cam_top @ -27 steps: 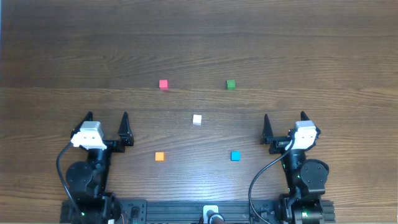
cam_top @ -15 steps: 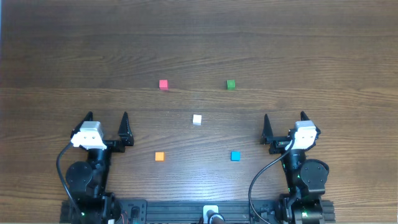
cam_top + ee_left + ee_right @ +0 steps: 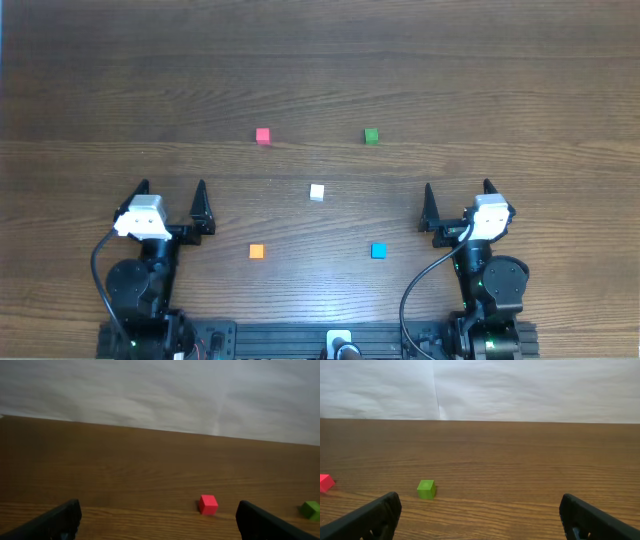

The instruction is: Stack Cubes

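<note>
Over the table, top view: left gripper [image 3: 171,187] and right gripper [image 3: 457,187] spread wide, empty; pink cube [image 3: 263,135], green cube [image 3: 371,135], white cube [image 3: 317,192], orange cube [image 3: 257,251], blue cube [image 3: 378,250] lie apart, unstacked | left wrist: pink ahead, green at frame edge | right wrist: green ahead, pink clipped | step: first pick probably pending; next needs a reach and descent over one cube.

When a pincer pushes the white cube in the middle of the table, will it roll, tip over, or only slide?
Its flat faces and square edges suggest the white cube will slide or twist, not roll. It is tiny next to the left pincer, so it is probably light, and it may skid on the smooth-looking wooden table.
</note>
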Available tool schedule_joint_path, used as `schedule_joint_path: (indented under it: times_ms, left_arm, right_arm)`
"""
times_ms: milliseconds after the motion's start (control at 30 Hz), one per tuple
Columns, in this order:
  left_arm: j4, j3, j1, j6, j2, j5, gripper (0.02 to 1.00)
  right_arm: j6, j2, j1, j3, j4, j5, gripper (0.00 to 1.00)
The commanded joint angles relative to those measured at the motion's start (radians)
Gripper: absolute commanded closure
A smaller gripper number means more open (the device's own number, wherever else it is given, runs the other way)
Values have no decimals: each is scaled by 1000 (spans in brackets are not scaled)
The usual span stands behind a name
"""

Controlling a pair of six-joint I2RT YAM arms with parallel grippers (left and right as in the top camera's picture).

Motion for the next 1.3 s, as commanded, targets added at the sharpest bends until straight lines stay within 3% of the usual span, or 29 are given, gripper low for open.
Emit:
schedule_joint_path:
  times_ms: [33,233,333,467,767,967,1300]
  left_arm:
    - [50,39,-13,-13,145,18,18]
    - [41,330,-62,-90,575,41,18]
    - [-18,600,-91,-101,904,118,18]
    - [-238,960,-129,-103,1253,179,18]
    - [-705,1593,-210,-120,1846,171,23]
    - [-795,1654,-261,-121,2000,151,20]
    - [-924,1654,-356,-154,2081,-60,20]
  right_arm:
    - [-5,-5,-7,-5,-2,-12,9]
    - [-5,-5,-7,-5,-2,-12,7]
    - [-5,-5,-7,-5,-2,-12,7]
    - [-5,-5,-7,-5,-2,-12,9]
    - [-5,-5,-7,-5,-2,-12,12]
    - [-5,-5,-7,-5,-1,-12,7]
    - [-5,-5,-7,-5,-2,-12,7]
